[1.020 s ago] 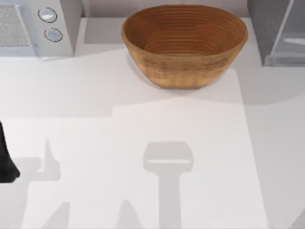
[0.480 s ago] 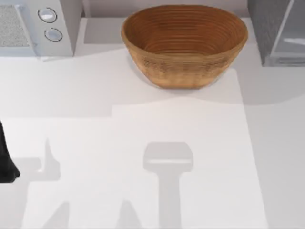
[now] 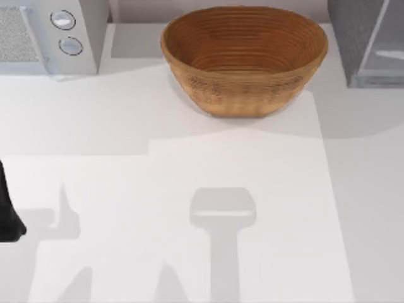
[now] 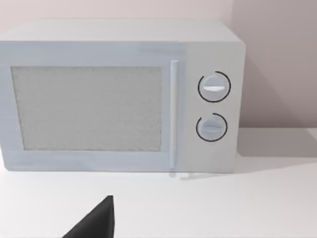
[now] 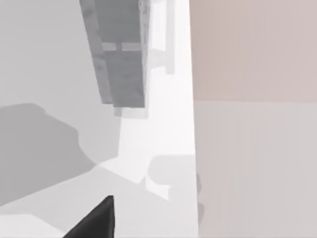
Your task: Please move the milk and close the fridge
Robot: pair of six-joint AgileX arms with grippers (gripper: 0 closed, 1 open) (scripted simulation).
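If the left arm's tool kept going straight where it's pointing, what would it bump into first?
Probably the white microwave, facing the left tool across bare table; how far is unclear.

White table (image 3: 126,126) crossed by soft grey shadows under bright light; pale pinkish wall (image 4: 267,59) behind, along the frame's upper edge.

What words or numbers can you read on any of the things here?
None can be read.
White appliance: its two round knobs carry no readable marks.
Woven brown bowl: plain ridges, no label.
Fridge: dark speckled side and pale door panel, no writing.
Table: blank.
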